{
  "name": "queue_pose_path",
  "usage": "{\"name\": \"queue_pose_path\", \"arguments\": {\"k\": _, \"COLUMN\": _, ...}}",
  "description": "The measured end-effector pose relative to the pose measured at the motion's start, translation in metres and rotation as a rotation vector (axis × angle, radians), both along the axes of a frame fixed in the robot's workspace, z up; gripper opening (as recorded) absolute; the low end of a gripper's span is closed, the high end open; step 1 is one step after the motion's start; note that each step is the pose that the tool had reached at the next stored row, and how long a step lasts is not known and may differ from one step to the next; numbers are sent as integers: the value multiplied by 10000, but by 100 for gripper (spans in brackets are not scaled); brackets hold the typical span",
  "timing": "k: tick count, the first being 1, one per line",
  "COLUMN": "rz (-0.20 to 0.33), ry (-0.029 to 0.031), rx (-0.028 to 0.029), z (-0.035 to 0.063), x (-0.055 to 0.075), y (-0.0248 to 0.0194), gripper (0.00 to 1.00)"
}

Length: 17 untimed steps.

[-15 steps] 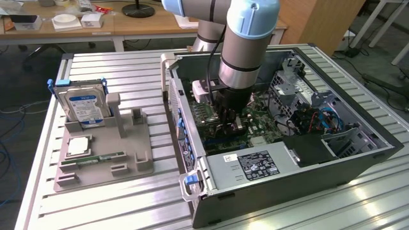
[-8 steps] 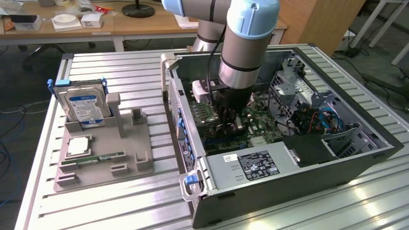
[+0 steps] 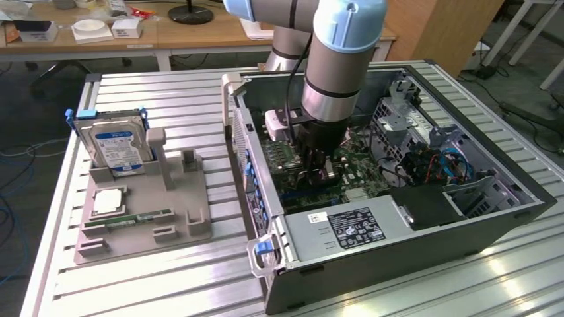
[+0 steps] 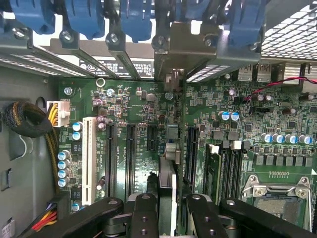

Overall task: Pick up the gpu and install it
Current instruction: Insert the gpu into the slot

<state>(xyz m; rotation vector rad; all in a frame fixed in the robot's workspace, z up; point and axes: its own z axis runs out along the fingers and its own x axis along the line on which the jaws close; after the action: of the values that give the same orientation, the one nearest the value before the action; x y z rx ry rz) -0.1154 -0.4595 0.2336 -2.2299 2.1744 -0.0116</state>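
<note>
Jaws are closed on the gpu [image 4: 168, 188], a thin dark flat card seen edge-on in the wrist view, pinched between the black fingers [image 4: 146, 213] of the gripper [image 4: 168, 210]. The card runs from there toward its silver metal end bracket [image 4: 171, 54] at the rear wall of the open black and grey computer case [image 3: 397, 264]. In the exterior view the gripper [image 3: 319, 165] is deep inside that case, low over the green motherboard [image 4: 129, 99]. The card sits between the long black expansion slots [image 4: 130, 153] on one side and another black slot [image 4: 192, 148] on the other. Its lower edge is hidden by its own body, so I cannot tell whether it has entered a slot. That is the main risk as I judge it: if the edge is slightly off its slot, downward pressure would bear on the board instead of the contacts. The bracket could also catch on the metal frame beneath the blue plastic retention clips [image 4: 81, 20] and tip the card (a tilted card seats at one end only). Small blue-topped capacitors [image 4: 228, 116] stand close by and could be knocked. A smooth, thin card may also slip in the grip under load.
</note>
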Motion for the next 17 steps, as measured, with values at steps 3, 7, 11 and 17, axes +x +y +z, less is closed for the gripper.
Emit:
{"name": "queue_pose_path", "arguments": {"k": 3, "rz": 1, "ry": 2, "rx": -2, "z": 13, "x": 2, "y": 0, "gripper": 27}}
{"name": "queue_pose_path", "arguments": {"k": 7, "rz": 0, "ry": 0, "rx": 0, "z": 21, "x": 3, "y": 0, "gripper": 27}}
{"name": "queue_pose_path", "arguments": {"k": 11, "rz": 0, "ry": 0, "rx": 0, "z": 21, "x": 4, "y": 0, "gripper": 27}}
{"name": "queue_pose_path", "arguments": {"k": 17, "rz": 0, "ry": 0, "rx": 0, "z": 22, "x": 5, "y": 0, "gripper": 27}}
